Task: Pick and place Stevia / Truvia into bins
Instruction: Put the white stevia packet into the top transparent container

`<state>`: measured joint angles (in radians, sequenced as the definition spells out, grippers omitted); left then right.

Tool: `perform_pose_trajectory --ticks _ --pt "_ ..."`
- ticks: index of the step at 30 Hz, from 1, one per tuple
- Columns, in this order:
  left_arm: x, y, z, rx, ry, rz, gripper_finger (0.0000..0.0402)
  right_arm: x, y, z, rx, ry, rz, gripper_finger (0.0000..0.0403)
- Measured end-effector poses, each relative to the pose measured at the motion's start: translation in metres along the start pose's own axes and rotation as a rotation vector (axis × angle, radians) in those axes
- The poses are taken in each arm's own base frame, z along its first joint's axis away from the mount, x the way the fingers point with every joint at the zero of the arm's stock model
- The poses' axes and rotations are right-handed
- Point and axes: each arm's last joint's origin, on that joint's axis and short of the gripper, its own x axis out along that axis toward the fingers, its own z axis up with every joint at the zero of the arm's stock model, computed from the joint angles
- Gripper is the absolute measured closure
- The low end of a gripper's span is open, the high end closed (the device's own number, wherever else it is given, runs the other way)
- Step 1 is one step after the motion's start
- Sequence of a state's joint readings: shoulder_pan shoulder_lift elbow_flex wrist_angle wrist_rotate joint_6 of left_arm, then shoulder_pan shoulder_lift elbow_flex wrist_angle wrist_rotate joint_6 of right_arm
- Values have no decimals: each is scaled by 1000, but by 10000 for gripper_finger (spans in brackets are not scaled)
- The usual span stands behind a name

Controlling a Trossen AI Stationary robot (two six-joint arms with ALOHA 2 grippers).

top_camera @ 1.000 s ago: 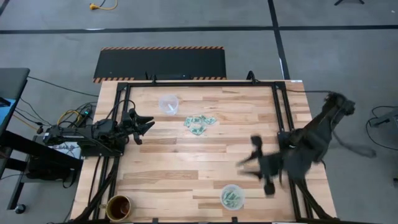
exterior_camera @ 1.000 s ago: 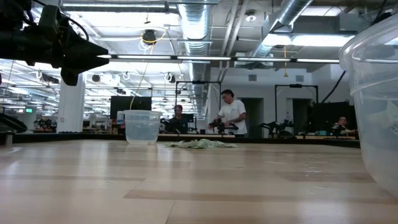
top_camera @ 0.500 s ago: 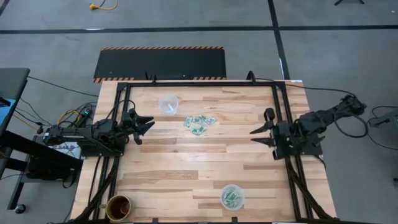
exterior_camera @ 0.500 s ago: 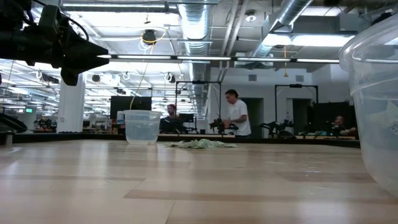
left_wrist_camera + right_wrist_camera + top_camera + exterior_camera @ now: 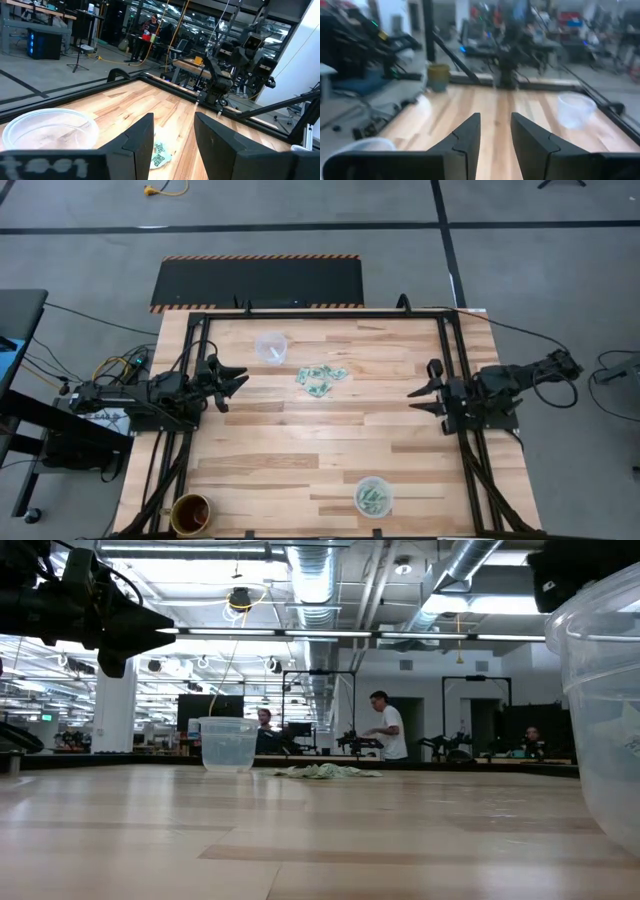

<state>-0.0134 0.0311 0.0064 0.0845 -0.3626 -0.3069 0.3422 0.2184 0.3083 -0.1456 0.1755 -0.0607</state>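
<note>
A loose heap of pale green and white sweetener packets [image 5: 321, 377] lies flat near the table's far middle — just beside an upright, empty clear cup [image 5: 271, 346]. A second clear cup [image 5: 373, 496] stands upright near the front edge, well apart — several packets already inside.

Pale green and white packets [image 5: 320, 377] are lying on the light, striped-grain wooden table [image 5: 300, 445]. At twelve o'clock a black mat [image 5: 258, 281] is showing orange-and-black hazard edging. A brown cup [image 5: 190, 513] is sitting at seven o'clock; both clear cups [image 5: 271, 346] [image 5: 373, 496] are looking whitish.
</note>
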Motion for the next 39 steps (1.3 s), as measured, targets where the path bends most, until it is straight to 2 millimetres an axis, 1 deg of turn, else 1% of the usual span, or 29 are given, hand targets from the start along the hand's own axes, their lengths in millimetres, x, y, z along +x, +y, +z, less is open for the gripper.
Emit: perform_pose_trajectory --ticks 3,8,11,14,16,19,22,28,33,39 --pt "0 0 0 0 0 0 271 -7 0 -5 -1 -53 39 300" --pt "0 0 0 0 0 0 271 -16 1 -22 0 -72 78 300" --pt "0 0 0 0 0 0 271 -13 3 -33 13 -29 111 300" --pt "0 0 0 0 0 0 271 -10 5 -38 40 -32 173 300" --pt "0 0 0 0 0 0 271 -9 7 -46 64 10 208 300" --pt "0 0 0 1 2 1 271 -7 9 -51 86 6 239 300" --pt "0 0 0 1 2 1 271 -2 11 -65 111 41 251 300" --pt "0 0 0 1 2 1 271 1 11 -66 83 -40 253 300" --pt "0 0 0 1 2 0 271 2 12 -67 143 -19 252 300" --pt "0 0 0 1 2 1 271 2 12 -67 147 -15 251 300"
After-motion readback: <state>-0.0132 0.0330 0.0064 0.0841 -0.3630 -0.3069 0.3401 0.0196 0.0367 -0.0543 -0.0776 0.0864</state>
